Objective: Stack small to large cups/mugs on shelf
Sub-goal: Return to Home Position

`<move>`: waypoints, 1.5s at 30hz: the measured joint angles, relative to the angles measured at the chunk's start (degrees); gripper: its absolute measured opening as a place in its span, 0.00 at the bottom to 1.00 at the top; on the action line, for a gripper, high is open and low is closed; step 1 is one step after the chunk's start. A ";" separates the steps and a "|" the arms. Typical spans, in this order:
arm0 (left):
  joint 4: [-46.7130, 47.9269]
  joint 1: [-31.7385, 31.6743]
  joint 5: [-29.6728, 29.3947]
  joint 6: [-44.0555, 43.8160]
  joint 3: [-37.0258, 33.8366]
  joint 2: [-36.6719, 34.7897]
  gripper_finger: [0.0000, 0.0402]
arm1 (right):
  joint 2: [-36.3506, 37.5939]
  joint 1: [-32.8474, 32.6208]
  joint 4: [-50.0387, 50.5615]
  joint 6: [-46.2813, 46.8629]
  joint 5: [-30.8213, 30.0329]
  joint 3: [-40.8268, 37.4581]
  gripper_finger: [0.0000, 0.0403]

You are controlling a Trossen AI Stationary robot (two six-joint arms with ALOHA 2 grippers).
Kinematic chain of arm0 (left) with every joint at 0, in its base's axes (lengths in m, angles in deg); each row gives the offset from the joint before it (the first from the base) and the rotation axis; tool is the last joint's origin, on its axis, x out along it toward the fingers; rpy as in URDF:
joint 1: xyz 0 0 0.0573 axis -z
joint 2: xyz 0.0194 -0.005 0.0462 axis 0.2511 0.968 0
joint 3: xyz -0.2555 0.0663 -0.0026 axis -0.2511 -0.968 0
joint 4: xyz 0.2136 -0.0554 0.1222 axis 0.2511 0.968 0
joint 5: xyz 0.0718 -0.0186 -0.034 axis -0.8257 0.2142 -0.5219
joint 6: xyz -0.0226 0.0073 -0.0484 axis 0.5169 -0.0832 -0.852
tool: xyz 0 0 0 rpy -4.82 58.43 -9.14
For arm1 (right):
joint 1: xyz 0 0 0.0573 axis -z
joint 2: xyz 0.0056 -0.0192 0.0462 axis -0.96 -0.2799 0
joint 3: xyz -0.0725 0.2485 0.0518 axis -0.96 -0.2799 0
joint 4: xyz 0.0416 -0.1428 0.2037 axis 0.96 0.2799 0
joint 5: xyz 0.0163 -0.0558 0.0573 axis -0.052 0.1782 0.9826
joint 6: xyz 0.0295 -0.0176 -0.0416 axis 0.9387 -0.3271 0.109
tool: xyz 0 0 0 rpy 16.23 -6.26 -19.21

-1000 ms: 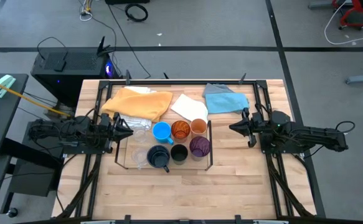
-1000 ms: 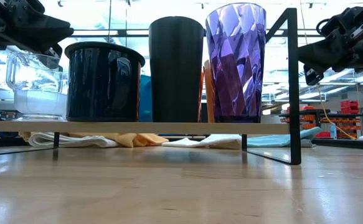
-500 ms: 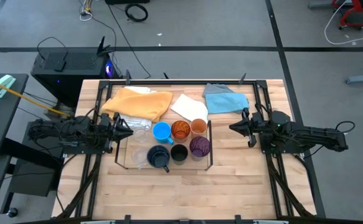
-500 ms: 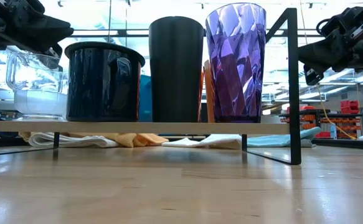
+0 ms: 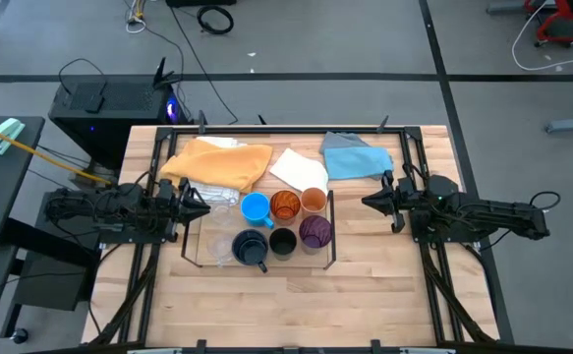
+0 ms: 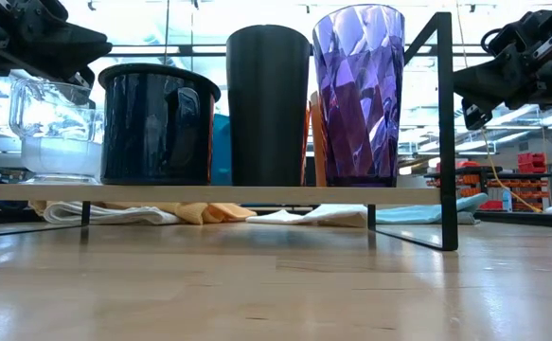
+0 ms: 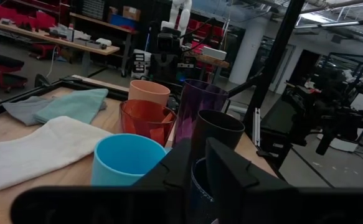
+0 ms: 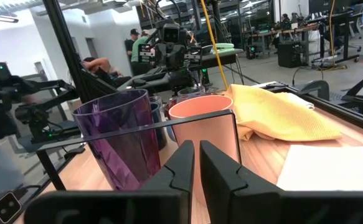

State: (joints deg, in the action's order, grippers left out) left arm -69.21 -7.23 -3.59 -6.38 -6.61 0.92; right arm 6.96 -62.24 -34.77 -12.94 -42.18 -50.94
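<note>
The black wire shelf (image 5: 329,228) stands mid-table. On its light wooden base stand a light-blue mug (image 5: 256,207), an amber tumbler (image 5: 285,205), a small orange cup (image 5: 313,201), a purple tumbler (image 5: 315,232), a black cup (image 5: 283,241), a navy mug (image 5: 251,248) and clear cups (image 5: 219,248). My left gripper (image 5: 205,206) is slightly open and empty, left of the shelf. My right gripper (image 5: 367,203) is shut and empty, right of the shelf.
A yellow cloth (image 5: 217,163), a white cloth (image 5: 298,168) and a blue cloth (image 5: 355,157) lie along the table's far side behind the shelf. Another white cloth (image 5: 213,195) lies by the left gripper. Bare wood lies on the near half (image 5: 296,305).
</note>
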 joint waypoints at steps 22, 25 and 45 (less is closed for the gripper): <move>0.00 0.00 -0.01 -0.03 0.00 -0.01 0.14 | 0.00 0.00 0.00 -0.04 -0.01 0.01 0.08; 0.00 0.00 -0.01 -0.01 0.00 0.01 0.13 | 0.00 0.00 0.00 0.00 0.00 0.01 0.08; -0.02 0.00 0.00 -0.03 0.00 -0.02 0.14 | 0.01 0.00 0.00 0.00 0.00 0.01 0.08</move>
State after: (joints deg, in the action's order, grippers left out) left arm -69.23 -7.23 -3.59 -6.42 -6.61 0.90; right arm 6.98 -62.24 -34.77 -12.94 -42.18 -50.93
